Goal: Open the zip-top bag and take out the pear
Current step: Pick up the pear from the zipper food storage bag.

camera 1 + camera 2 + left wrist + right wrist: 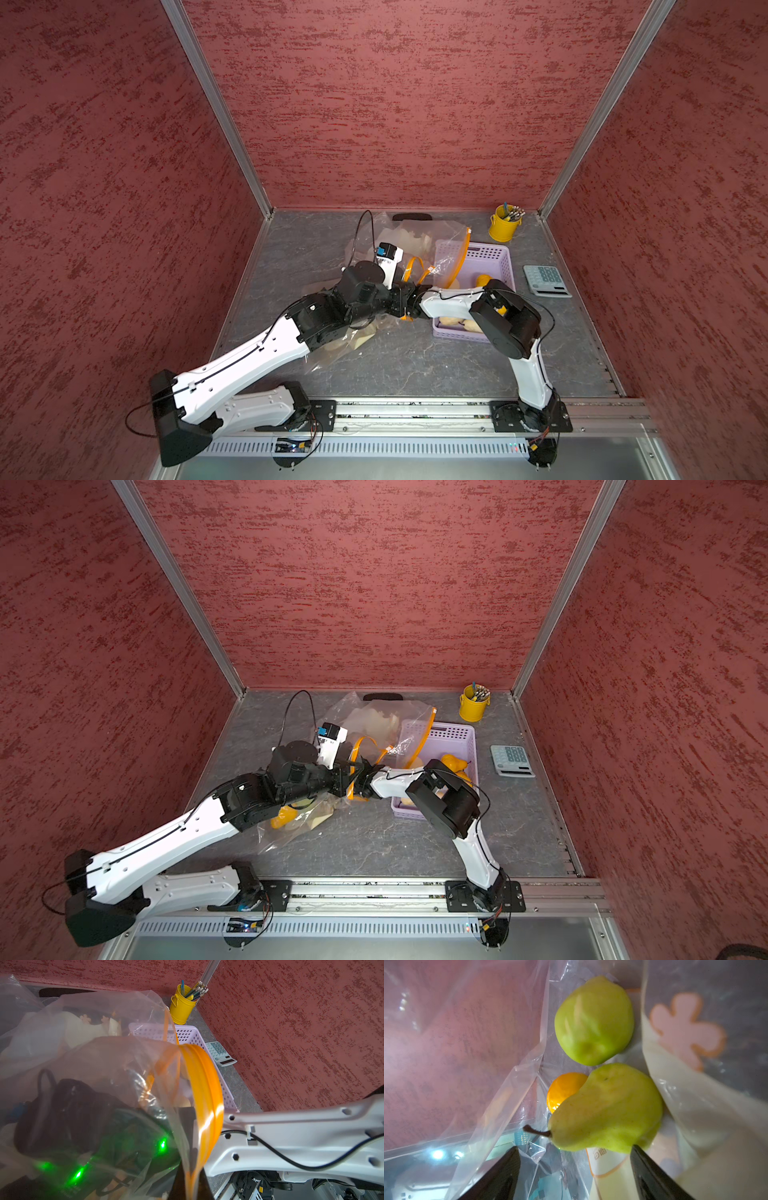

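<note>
The clear zip-top bag (353, 343) lies under my left arm, its mouth lifted. My left gripper (192, 1188) is shut on the bag's orange zip strip (207, 1088); in a top view it sits at mid-table (409, 291). My right gripper (574, 1147) is open inside the bag. The green pear (608, 1109) lies just ahead of it, stem to one side, its base touching one fingertip (636, 1150). Deeper in lie a second green fruit (593, 1022) and an orange (564, 1088). In both top views the pear is mostly hidden.
A lavender basket (494, 253) with fruit stands right of the grippers, another clear bag (405, 237) draped on its far left corner. A yellow pencil bucket (504, 226) and a calculator (546, 280) sit by the right wall. The two forearms nearly touch.
</note>
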Robot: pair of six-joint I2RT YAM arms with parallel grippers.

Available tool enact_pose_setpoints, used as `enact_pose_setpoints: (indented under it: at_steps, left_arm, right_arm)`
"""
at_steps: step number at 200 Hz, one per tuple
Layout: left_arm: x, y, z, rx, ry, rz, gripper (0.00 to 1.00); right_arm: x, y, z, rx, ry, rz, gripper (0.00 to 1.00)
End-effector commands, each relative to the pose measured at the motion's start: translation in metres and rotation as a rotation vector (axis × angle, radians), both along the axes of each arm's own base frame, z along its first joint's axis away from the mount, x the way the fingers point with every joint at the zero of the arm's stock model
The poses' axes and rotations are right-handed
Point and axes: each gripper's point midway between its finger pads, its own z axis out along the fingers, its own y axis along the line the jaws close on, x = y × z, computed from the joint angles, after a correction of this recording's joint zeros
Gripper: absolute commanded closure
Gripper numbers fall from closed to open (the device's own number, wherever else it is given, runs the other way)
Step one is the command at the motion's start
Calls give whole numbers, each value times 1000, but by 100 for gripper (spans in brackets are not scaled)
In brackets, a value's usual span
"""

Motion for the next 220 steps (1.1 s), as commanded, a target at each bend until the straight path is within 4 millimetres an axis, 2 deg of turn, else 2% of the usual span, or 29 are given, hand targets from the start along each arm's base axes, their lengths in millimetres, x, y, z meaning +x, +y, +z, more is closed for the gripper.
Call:
enact_pose_setpoints:
  at_steps: [1, 62, 82, 118, 139, 163, 173, 187, 220]
  left_arm:
    - [0, -8, 19, -76, -33, -42, 100]
    - [5, -4, 14, -64, -28, -38, 100]
    - [4, -5, 15, -72, -26, -47, 100]
    - [3, -11, 13, -82, -13, -71, 100]
    - [0, -14, 12, -87, -3, -82, 100]
    - [-5, -17, 12, -101, 3, -96, 100]
    - [-6, -17, 12, -102, 6, -100, 100]
    - [-7, -16, 12, -104, 5, -102, 100]
    - [-4, -4, 9, -89, -4, -65, 100]
  right_arm:
    - [-3, 14, -4, 19, -36, 25, 14]
    - [-8, 16, -26, -118, -179, 40, 8]
    - [-4, 12, -38, -195, -214, 15, 6]
    - [6, 14, -46, -259, -247, -46, 3]
    - [16, 11, -50, -298, -254, -100, 10]
    - [27, 10, -46, -307, -265, -161, 17]
    - [31, 10, -44, -313, -276, -178, 23]
    - [32, 11, -41, -300, -290, -182, 27]
    - [29, 13, -32, -282, -291, -162, 46]
